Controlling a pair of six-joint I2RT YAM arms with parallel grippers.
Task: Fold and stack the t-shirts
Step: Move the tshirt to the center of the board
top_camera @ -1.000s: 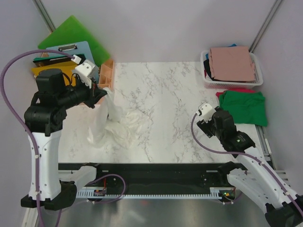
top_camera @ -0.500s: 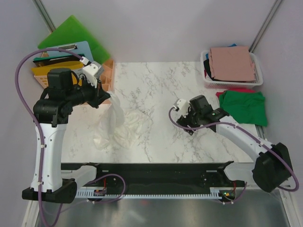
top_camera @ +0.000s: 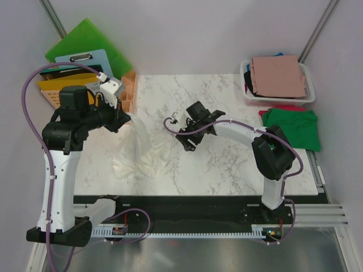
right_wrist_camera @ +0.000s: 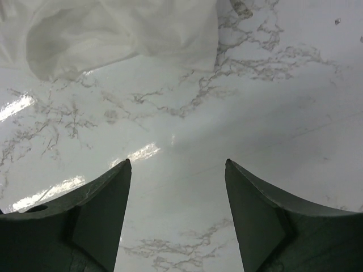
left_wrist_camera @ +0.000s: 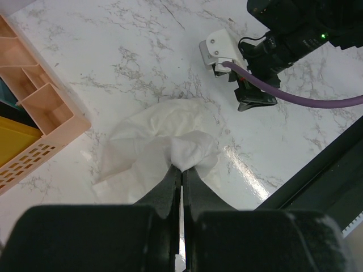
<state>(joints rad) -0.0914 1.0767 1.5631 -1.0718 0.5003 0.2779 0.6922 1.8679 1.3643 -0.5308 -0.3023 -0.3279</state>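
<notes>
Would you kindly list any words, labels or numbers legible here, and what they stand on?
None can be read.
The white t-shirt shows no print here.
The blue clipboard bears no visible writing.
The small tags on the front rail are too small to read.

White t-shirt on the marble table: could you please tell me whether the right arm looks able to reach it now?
Probably yes: the open right gripper faces the white t-shirt at its edge, with only bare marble table between them.
</notes>
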